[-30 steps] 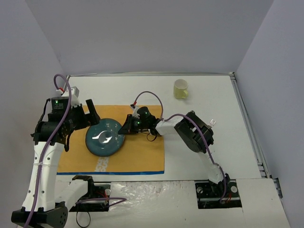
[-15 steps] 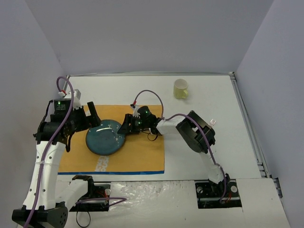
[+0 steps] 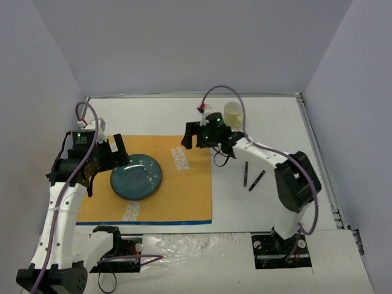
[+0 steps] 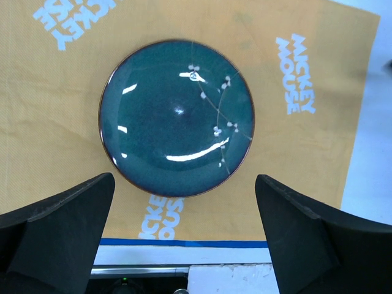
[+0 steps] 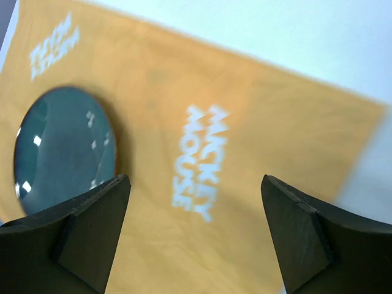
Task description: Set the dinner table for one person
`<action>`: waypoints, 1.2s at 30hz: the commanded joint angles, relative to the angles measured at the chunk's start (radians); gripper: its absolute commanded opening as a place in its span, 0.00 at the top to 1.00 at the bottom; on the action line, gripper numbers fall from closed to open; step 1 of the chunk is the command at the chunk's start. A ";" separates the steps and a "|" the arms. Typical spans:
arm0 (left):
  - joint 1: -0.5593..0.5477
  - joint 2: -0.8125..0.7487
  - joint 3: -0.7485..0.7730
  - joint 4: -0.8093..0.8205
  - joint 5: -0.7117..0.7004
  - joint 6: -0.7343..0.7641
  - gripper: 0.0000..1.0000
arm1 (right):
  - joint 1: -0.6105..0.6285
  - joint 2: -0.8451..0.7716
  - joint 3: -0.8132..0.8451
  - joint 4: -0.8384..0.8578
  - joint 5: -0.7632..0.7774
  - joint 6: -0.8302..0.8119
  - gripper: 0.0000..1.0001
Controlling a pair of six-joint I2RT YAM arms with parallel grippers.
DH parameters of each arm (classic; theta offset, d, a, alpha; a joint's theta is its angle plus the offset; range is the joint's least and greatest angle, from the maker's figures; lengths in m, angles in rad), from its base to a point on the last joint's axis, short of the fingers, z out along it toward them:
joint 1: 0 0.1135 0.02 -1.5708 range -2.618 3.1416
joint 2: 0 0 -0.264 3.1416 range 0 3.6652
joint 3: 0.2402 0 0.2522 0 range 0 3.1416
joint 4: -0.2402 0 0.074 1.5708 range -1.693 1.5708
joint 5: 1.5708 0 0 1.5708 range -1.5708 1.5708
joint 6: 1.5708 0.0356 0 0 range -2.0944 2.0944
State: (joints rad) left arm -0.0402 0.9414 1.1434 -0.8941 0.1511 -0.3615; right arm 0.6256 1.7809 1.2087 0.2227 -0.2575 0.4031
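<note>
The dinner table [image 3: 278,131] spreads beneath both arms, and what is left to place lies on the right gripper's [image 5: 195,177] side. That gripper hangs wide open and empty over the far right part of the orange placemat [image 3: 184,187], pointing toward the blue plate [image 4: 177,116]. The pale yellow cup [image 3: 233,114] stands upright just behind it and a little farther out. Two dark slim utensils [image 3: 246,174] lie on bare table behind it and toward its base, beyond the mat's right edge. One runs roughly near-to-far, the other [image 3: 258,180] lies slanted just beside it; what kind they are is too small to tell. The right arm is clearly the nearer one for all three, though it would likely have to turn back over its own forearm to reach them — the cable loop near the wrist may get in the way. The left gripper [image 4: 184,180] hovers spread wide over the plate, gripping nothing, and the plate sits on the mat's left half.
</note>
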 commanded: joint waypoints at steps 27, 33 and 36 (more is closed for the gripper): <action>-0.007 -0.101 -0.305 0.325 -0.089 0.068 0.03 | -0.494 0.170 0.336 -0.177 -0.044 -0.605 0.30; -0.006 -0.094 -0.306 0.335 -0.106 0.075 0.03 | -0.495 0.243 0.394 -0.180 -0.064 -0.631 0.41; -0.006 -0.096 -0.307 0.340 -0.112 0.076 0.03 | -0.495 0.267 0.421 -0.183 -0.077 -0.637 0.55</action>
State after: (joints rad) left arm -0.0402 0.8509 0.8246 -0.6230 0.0666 -0.3054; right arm 0.1322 2.0410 1.5497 0.0021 -0.2969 -0.2018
